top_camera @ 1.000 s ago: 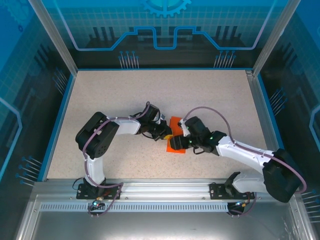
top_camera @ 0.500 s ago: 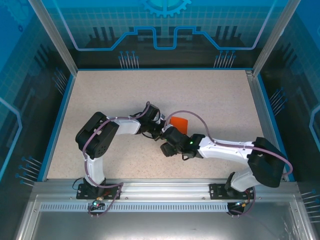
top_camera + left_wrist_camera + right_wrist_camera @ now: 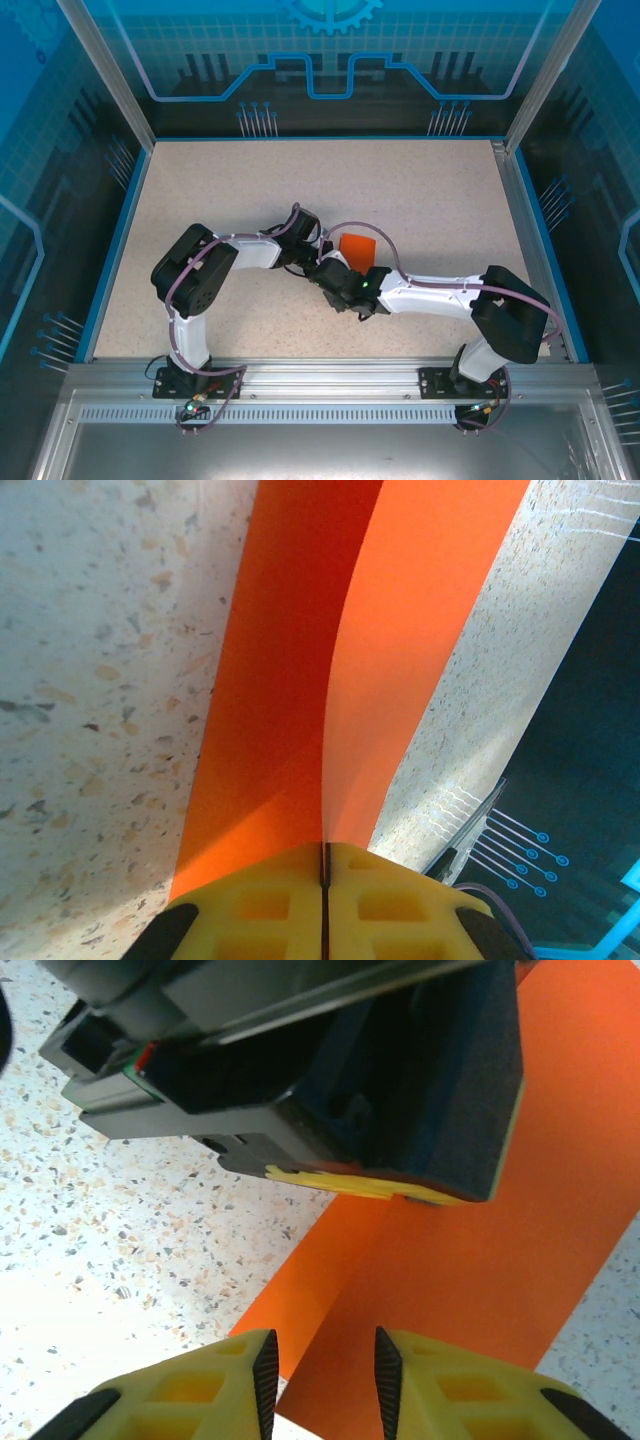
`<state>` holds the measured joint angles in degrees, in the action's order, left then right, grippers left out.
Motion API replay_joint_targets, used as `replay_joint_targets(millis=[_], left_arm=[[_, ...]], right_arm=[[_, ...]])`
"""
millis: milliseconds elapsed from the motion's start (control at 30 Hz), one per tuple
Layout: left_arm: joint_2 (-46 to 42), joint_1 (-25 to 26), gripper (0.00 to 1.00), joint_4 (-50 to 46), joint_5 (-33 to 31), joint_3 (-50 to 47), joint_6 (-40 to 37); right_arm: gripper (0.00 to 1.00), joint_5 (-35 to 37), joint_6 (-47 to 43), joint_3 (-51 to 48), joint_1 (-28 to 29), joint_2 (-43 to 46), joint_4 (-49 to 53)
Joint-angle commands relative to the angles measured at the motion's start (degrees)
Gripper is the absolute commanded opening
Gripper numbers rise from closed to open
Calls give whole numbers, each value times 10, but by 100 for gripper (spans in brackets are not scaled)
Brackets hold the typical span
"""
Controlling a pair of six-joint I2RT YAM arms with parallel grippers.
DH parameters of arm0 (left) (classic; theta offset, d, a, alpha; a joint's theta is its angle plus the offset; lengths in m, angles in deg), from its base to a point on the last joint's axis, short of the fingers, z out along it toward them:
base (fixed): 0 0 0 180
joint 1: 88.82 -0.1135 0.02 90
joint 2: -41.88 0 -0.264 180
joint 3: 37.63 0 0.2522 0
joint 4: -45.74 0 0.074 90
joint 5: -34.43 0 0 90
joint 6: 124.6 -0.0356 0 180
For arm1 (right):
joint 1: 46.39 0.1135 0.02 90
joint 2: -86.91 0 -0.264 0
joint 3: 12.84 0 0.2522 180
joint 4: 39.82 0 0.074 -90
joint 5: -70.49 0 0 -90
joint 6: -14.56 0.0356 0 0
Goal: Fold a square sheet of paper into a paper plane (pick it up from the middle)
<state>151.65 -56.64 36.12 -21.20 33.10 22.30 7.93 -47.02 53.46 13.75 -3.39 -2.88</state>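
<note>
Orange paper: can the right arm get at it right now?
Probably yes: the right end effector sits part-open at the edge of the orange paper, nothing between; the left end effector pinches it further along.

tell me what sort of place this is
Probably a robot test cell: speckled tabletop, aluminium frame, blue panels around it, left arm and right arm bolted at the near edge.

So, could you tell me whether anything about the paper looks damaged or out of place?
Nothing stands out. The orange paper is cleanly creased with no visible tears, pinched at the fold by the left claw; the right claw sits close by, jaws apart.
</note>
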Motion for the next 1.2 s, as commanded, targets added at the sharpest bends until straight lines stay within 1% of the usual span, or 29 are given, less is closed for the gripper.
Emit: replay_joint_targets(millis=[0, 67, 200, 267, 367, 467, 500, 533, 567, 633, 700, 733, 867, 933, 1067, 1167], left_arm=[[-17, -4, 8, -19, 15, 15, -6], [-18, -4, 8, -22, 14, 15, -7], [-19, -4, 8, -23, 14, 13, -7], [-21, -4, 9, -23, 12, 13, -7], [-25, -4, 12, -26, 10, 13, -9], [-31, -4, 25, -39, 2, 16, -16], [-37, -4, 27, -48, -6, 17, -21], [-44, -4, 35, -58, -18, 15, -24], [-54, -4, 45, -67, -31, 12, -28], [-72, -4, 49, -85, -54, 7, -36], [-95, -5, 61, -106, -83, 1, -43], [-105, -5, 62, -115, -95, -3, -45], [-148, -4, 63, -136, -130, -25, -53], [-164, -2, 60, -146, -144, -35, -60], [-183, 11, 44, -157, -149, -47, -75], [-174, 35, 33, -162, -142, -39, -89]], right_arm=[[30, 30, 10, 13, 9, 0, 25], [26, 31, 11, 12, 9, 2, 29], [14, 29, 9, 5, 9, 13, 23], [12, 28, 9, -1, 9, 22, 18], [7, 18, 6, -7, 2, 33, 11], [0, -8, -2, -18, -12, 44, -5], [0, -17, -3, -18, -17, 48, -9], [0, -22, -5, -18, -21, 53, -12], [0, -32, -7, -36, -29, 59, -19], [0, -70, -12, -51, -49, 73, -38], [0, -115, -16, -73, -73, 91, -64], [0, -137, -16, -81, -86, 98, -72], [0, -242, -17, -119, -150, 130, -116], [0, -290, -15, -136, -179, 145, -135], [0, -368, -12, -162, -241, 163, -157], [0, -389, -13, -171, -266, 163, -161]])
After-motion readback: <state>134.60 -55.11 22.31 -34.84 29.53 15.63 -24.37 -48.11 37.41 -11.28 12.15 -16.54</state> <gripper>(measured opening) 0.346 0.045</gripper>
